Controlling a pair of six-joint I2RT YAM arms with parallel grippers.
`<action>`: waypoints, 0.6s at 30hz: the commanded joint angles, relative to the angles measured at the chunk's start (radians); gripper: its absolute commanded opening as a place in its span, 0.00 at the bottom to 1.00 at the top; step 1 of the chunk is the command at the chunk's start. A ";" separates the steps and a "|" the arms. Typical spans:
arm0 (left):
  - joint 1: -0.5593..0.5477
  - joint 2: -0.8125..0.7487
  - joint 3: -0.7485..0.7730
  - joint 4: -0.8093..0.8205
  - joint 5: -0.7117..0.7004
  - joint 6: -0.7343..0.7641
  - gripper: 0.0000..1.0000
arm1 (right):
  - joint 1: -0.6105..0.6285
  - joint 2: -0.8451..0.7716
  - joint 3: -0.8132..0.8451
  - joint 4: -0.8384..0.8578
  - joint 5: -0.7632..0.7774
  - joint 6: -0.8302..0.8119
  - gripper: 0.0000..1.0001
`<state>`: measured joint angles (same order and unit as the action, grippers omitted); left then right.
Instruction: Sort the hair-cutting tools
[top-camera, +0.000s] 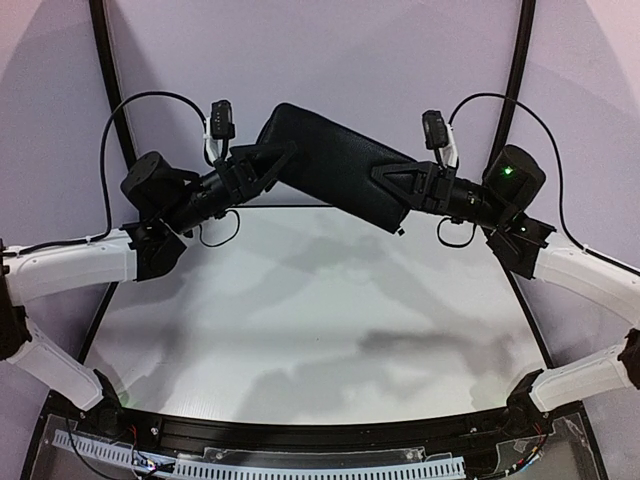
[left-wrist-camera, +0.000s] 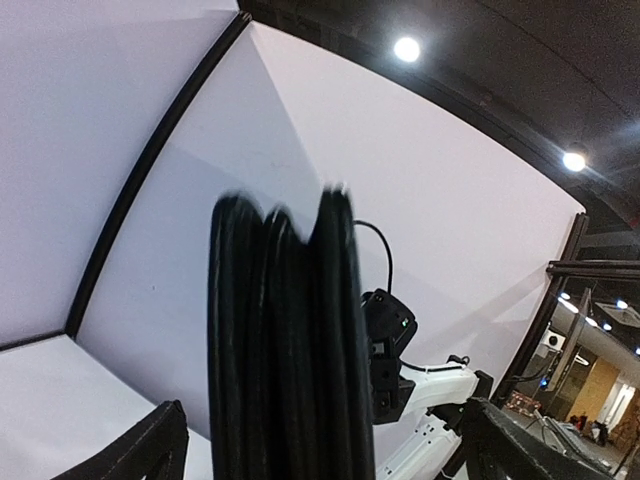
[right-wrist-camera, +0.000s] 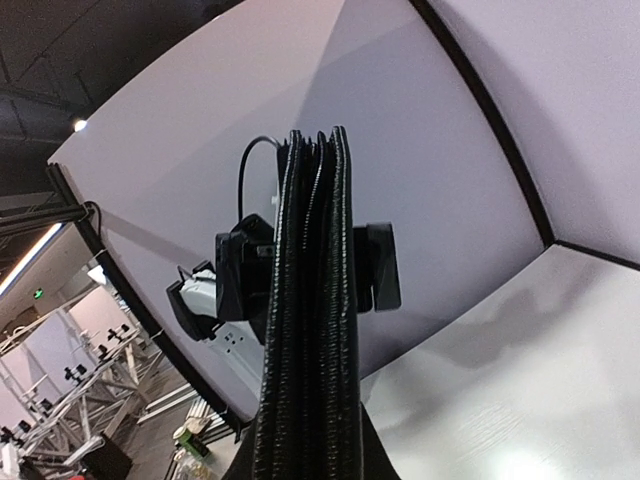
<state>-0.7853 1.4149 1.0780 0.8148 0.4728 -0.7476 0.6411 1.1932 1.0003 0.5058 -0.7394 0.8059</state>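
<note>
Black textured zip case (right-wrist-camera: 310, 330) closest, edge-on, aloft over white desk (top-camera: 320, 320). Its right end pinched by right end effector (top-camera: 392, 183); left end effector (top-camera: 278, 166) spread wide astride left end, no grip. Small silver metal scissors, slim black plastic combs: unseen, presumably inside case. Likely light, stiff, slick; scissors pointed. Take scissors at pivot, combs across spine.

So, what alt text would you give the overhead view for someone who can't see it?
A flat black case is held up between two robot arms over a white table. The right gripper pinches one end; the left gripper stands open around the other.
</note>
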 joint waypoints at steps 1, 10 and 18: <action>0.000 0.028 0.024 0.124 0.015 -0.043 0.73 | 0.003 -0.004 0.042 0.136 -0.054 0.015 0.00; 0.000 0.005 0.032 0.028 -0.156 -0.051 0.01 | 0.002 -0.103 0.086 -0.372 0.200 -0.337 0.95; 0.000 -0.142 0.104 -0.615 -0.575 0.033 0.01 | 0.001 -0.323 -0.097 -0.597 0.451 -0.638 0.98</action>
<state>-0.8162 1.3731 1.1418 0.4574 0.1769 -0.7758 0.6390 0.9457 0.9542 0.0376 -0.3895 0.3706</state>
